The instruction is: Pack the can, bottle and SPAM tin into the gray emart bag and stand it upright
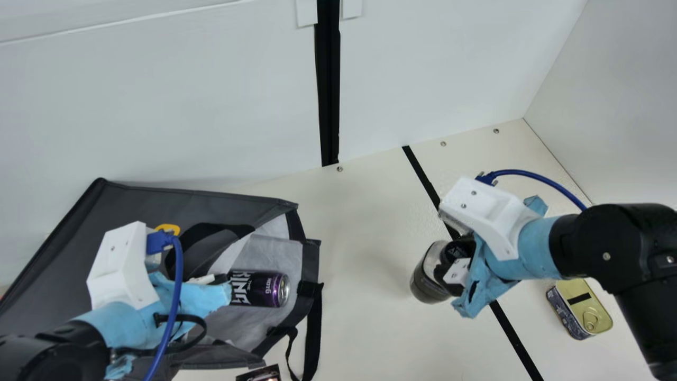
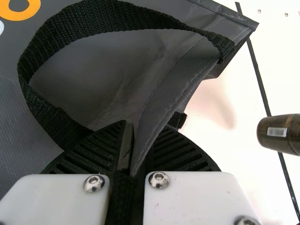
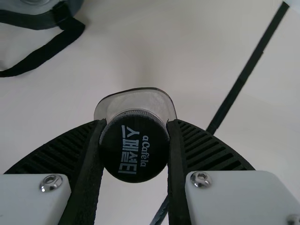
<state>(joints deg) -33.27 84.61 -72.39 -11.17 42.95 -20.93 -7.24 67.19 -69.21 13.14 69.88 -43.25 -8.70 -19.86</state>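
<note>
The emart bag is lying left on the desk, the can lying in its mouth; the SPAM tin is lying right, the bottle occupying the space between.

Pale walls rise; a black strip crosses the table.

lab-like robot booth: white panel walls, screw-fixed cream table, cabled right arm

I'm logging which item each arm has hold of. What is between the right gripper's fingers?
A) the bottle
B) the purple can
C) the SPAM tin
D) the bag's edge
A: the right gripper has a finger against each side of the black cap on the bottle.
</note>
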